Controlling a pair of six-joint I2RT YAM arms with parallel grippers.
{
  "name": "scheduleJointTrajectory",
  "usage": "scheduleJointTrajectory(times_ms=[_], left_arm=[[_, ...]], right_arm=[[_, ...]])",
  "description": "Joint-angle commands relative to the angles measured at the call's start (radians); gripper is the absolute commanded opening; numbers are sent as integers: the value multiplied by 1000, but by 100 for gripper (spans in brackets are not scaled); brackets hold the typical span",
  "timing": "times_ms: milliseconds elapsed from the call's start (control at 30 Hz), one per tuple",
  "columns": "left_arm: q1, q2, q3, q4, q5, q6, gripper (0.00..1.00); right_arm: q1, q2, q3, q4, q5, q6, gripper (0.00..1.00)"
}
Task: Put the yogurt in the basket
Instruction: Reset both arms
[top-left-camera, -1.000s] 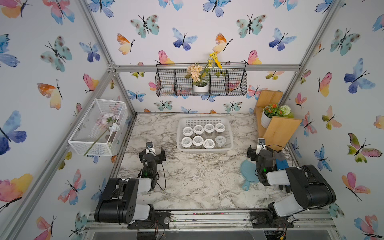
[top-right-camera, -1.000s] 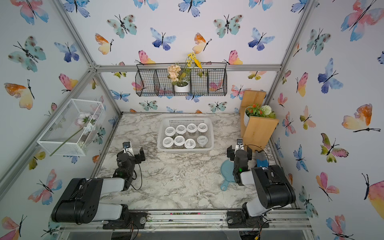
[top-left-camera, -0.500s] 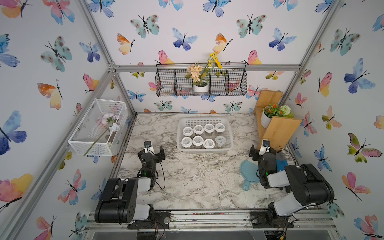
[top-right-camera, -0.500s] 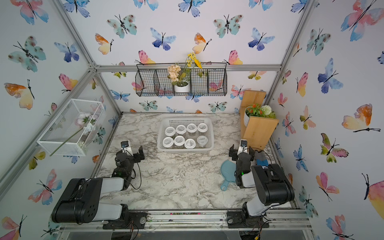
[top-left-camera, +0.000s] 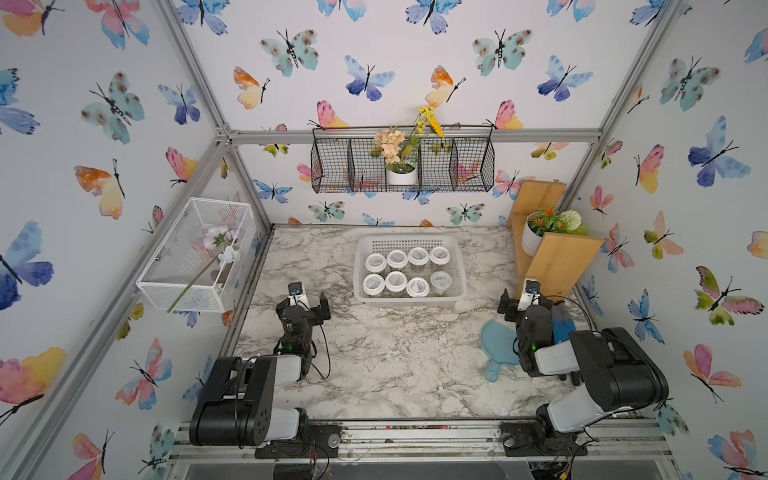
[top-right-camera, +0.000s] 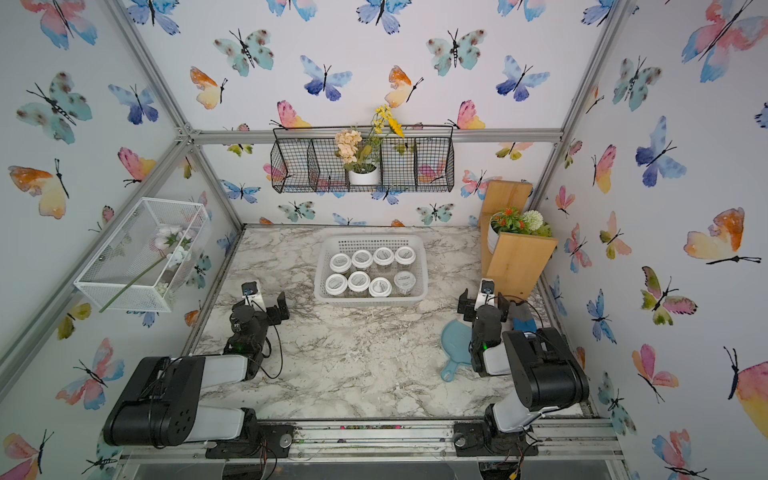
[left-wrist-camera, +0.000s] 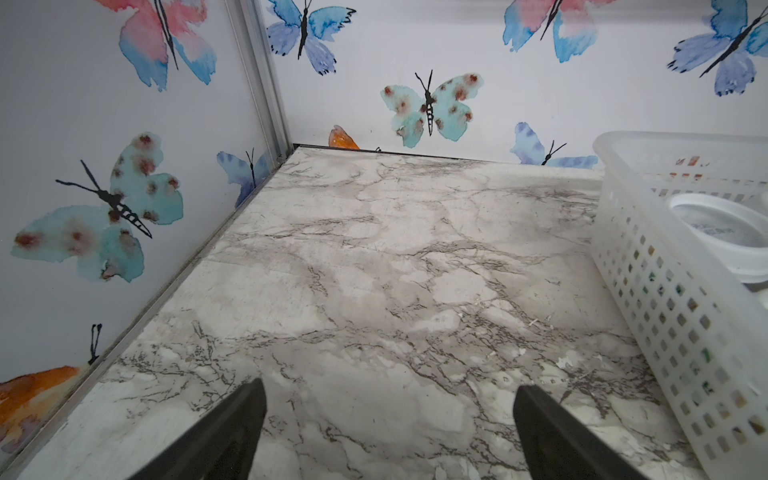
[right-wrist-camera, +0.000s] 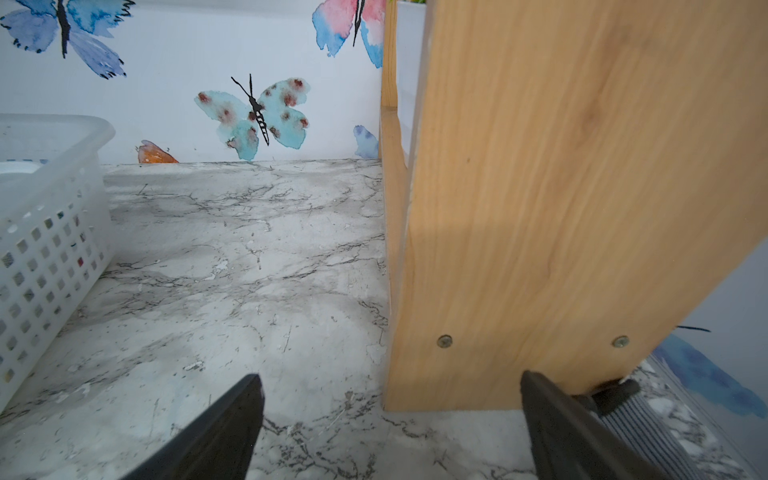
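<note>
White perforated plastic frames the story: the basket (top-left-camera: 409, 300) sits at the far middle of the marble worktop (top-left-camera: 395, 357). All eight jars of yogurt (top-left-camera: 395, 281) stand inside it in two rows of four, lids up, the near-right one flatter and paler. Neither top view shows a jar on the worktop outside it.

My left arm (top-left-camera: 296, 328) rests near-left of the basket, its jaws spread wide over bare marble and holding nothing. My right arm (top-left-camera: 530, 324) has edged rightward in the last second, away from the basket and close to the foot of the wooden shelf (right-wrist-camera: 561, 208). Its jaws too gape wide and empty.

With both sets of jaws clear and nothing left to fetch, I judge the task finished, and this drift reads as a retreat to rest.
</note>
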Motion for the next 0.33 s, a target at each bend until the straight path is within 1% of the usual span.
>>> scheduleJointTrajectory(times_ms=[0,300], left_arm=[[-3,12,13,18,67,17,99],[-1,5,1,36,71,15,99]], right_arm=[[-4,2,7,6,-13,4,99],[-5,-4,-4,21,-14,6,99]])
